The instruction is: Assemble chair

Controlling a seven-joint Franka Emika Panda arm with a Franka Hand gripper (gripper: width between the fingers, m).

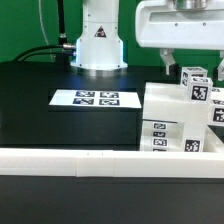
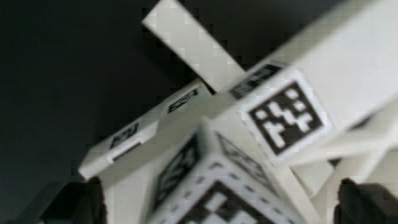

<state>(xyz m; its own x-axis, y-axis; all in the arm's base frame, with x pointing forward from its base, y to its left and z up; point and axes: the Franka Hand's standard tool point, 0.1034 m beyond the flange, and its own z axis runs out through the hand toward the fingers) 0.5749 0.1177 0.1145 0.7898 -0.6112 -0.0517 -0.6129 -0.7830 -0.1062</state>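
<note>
Below claw (image 1: 178,62) | 1 chair (image 1: 180,118); 1 marker board (image 1: 94,98)

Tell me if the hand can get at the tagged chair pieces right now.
Probably yes: the hand hangs right above the chair pieces, nothing between. In the wrist view they fill the frame by its fingertips.

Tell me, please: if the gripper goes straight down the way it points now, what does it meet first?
Probably the chair: the gripper hangs just above its tagged white blocks, which fill the wrist view. Exact depth is unclear.
</note>
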